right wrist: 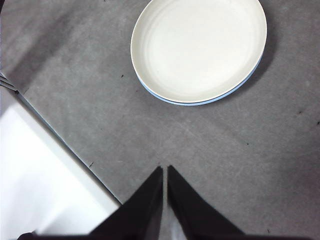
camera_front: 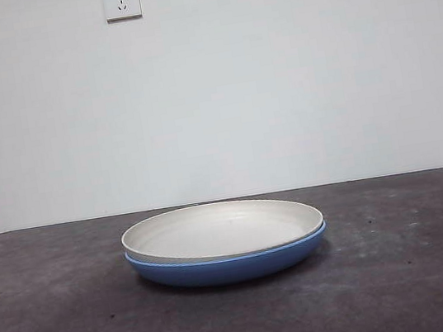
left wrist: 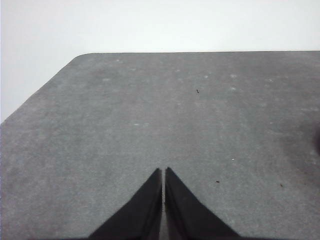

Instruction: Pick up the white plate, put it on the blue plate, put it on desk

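White plate (camera_front: 222, 228) sits nested inside the blue plate (camera_front: 228, 267), the pair resting near the middle of the surface (camera_front: 53, 325), which is dark grey, matte and speckled. Behind it rises a pale wall (camera_front: 276, 83) carrying a white socket (camera_front: 121, 0) high up, left of centre. From the right wrist view the cream plate covers the blue one almost fully, only a thin blue crescent showing at one edge. The right tool (right wrist: 164, 169) hangs above the surface, well apart from the plates, its jaws pressed together and empty. The left tool (left wrist: 163, 170) hovers over bare surface, jaws likewise together, gripping nothing.
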You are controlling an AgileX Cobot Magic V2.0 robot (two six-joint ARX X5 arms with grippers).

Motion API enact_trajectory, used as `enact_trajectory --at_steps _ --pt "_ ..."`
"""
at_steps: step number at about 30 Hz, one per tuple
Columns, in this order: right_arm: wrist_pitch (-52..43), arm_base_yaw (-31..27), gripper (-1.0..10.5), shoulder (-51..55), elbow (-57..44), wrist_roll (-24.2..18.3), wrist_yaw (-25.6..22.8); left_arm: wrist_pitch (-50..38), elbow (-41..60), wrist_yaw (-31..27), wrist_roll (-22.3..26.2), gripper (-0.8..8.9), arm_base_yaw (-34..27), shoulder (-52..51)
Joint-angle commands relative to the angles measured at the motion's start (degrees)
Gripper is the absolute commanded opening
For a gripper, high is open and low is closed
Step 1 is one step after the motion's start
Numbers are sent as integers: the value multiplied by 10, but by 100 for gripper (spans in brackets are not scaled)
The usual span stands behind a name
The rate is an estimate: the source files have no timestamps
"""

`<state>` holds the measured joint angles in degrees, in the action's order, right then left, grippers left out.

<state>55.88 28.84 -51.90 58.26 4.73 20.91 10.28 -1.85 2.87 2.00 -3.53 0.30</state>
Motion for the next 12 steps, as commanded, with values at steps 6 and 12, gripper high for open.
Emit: enact_trajectory --at_steps 6,12 --pt "-5 3 8 -4 11 -5 0 4 12 -1 -5 10 -2 -1" --pt "-5 2 8 1 11 -11 0 4 12 -1 -5 10 -2 -1"
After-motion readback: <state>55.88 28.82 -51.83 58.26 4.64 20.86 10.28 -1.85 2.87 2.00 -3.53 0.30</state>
